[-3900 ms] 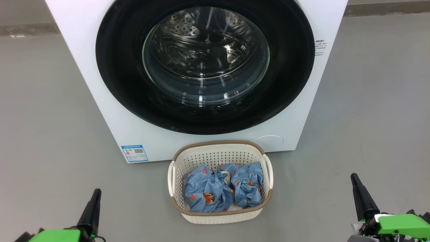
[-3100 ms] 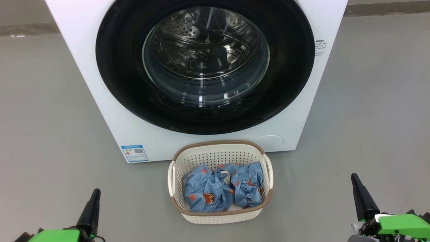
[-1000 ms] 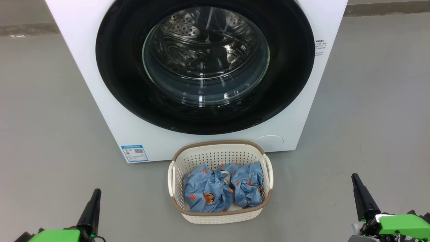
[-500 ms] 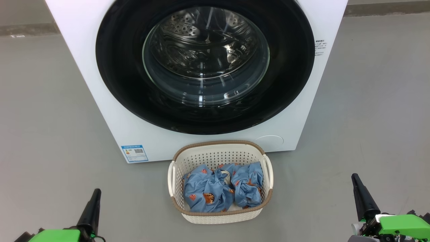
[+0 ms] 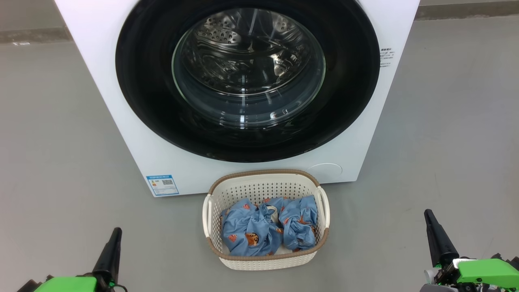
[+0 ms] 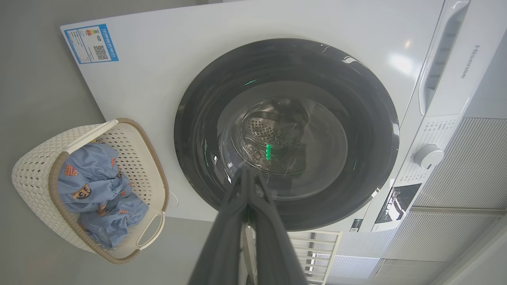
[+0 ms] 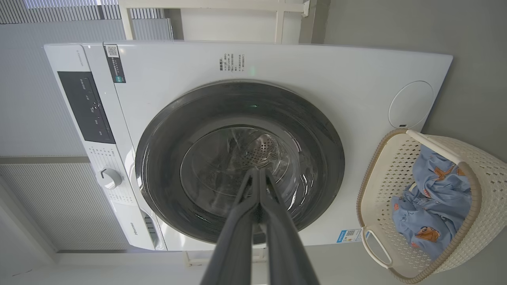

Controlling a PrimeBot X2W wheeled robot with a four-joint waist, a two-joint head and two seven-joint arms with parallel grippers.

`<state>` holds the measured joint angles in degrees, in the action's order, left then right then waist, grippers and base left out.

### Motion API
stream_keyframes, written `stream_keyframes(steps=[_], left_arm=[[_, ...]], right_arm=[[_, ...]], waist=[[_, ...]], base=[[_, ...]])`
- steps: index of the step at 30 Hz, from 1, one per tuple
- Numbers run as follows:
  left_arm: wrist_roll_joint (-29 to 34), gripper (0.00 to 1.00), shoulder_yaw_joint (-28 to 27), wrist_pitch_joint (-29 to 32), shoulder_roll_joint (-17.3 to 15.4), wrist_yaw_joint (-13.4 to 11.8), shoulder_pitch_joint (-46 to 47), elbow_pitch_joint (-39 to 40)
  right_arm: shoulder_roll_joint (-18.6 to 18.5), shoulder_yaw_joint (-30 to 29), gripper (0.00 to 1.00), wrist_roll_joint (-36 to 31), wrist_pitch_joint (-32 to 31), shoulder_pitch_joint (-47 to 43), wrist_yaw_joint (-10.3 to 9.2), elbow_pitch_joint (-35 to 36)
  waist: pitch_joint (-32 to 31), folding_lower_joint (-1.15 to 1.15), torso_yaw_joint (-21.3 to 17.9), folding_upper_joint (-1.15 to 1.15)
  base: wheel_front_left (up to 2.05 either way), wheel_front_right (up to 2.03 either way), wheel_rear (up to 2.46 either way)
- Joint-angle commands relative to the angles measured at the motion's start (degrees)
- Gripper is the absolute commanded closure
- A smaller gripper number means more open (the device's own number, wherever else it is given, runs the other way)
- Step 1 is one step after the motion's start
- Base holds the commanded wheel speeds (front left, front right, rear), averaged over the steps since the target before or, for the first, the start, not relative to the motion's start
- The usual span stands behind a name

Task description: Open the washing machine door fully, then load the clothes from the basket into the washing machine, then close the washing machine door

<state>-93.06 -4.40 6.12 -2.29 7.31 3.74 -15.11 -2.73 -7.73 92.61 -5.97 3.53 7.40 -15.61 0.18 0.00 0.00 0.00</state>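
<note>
A white washer (image 5: 101,89) stands ahead of both claws, well beyond their tips and centred between them. Its round door (image 5: 352,81), a glossy black rim around a clear glass bowl, lies flush against the front and is shut. The steel drum behind the glass looks bare.

A cream basket (image 5: 265,261) sits on the grey floor (image 5: 61,162) just in front of the washer. It is between the 2 claws, a little ahead of them and nearer to them than the door. Inside it lie the clothes (image 5: 251,231), at least 2 bundles of light blue printed fabric, side by side and all within the rim.

The left claw (image 5: 116,232) hangs low with the basket off to its right, its 2 dark fingers pressed together on nothing. The right claw (image 5: 427,213) hangs low with the basket off to its left, fingers likewise together and holding nothing. Both are well apart from the basket and the door.

By this view, none of the 3 steps has begun: the door needs opening fully, the clothes need loading, and the door then needs closing.
</note>
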Motion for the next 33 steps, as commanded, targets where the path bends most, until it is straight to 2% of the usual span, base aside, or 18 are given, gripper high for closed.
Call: stream_keyframes(steps=[1, 32, 33], left_arm=[[0.81, 1.0, -2.01, 0.28, -0.7, 0.18, 2.43, 1.08], [0.87, 1.0, -2.08, 0.33, -0.66, 0.18, 2.44, 1.08], [0.02, 0.0, -0.08, 0.0, 0.07, 0.0, 0.01, 0.0]], right_arm=[[-0.25, 1.29, 1.0, -0.38, -0.45, 2.64, 0.09, 1.59], [-0.21, 1.23, 1.0, -0.43, -0.5, 2.65, 0.09, 1.58], [0.03, -0.06, 0.0, -0.19, -0.01, 0.0, 0.0, 0.01]], waist=[[0.0, 0.0, 0.0, 0.0], [0.0, 0.0, 0.0, 0.0], [0.0, 0.0, 0.0, 0.0]], base=[[0.0, 0.0, 0.0], [0.0, 0.0, 0.0], [0.0, 0.0, 0.0]])
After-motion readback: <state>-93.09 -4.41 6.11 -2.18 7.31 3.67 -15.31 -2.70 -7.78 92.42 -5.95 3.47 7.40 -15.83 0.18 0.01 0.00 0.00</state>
